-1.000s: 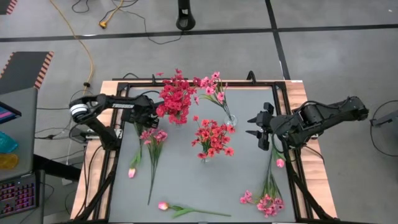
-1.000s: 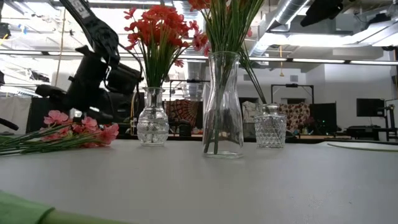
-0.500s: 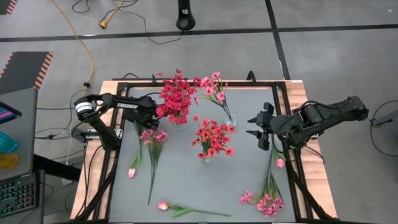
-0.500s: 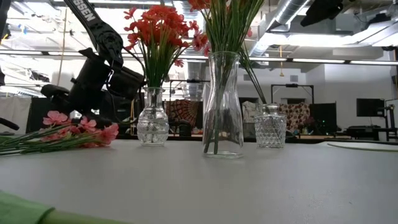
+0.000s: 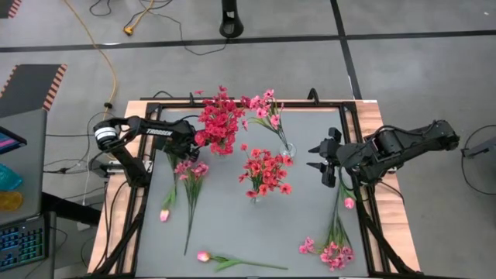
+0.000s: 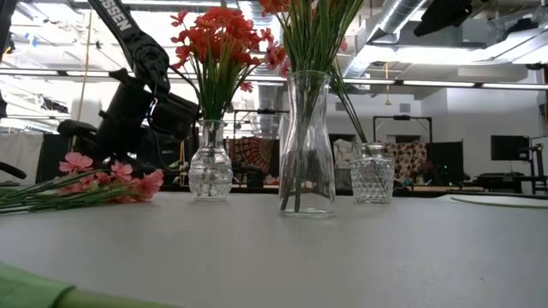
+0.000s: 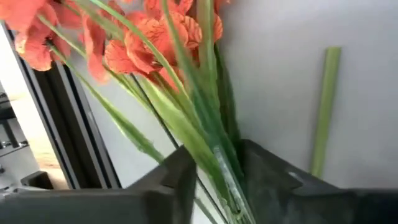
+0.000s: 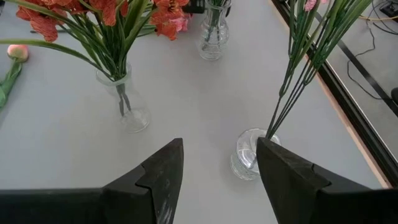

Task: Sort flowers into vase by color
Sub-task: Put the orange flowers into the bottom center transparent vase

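While right claw [image 5: 319, 164] open mid-table, left claw [image 7: 214, 180] low, closing on flower stems [image 7: 205, 146].

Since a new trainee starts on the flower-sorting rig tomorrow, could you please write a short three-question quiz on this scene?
1. How many glass vases stand on the table?
2. True or false: the right claw holds a flower.
3. What sits in the left claw? A) a vase B) green stems C) nothing

Key
1. Three: a rounded vase, a tall vase and a small faceted vase.
2. False: it is open and empty, over the table's right side.
3. B: it is closing on a bunch of flower stems near the table's left edge.
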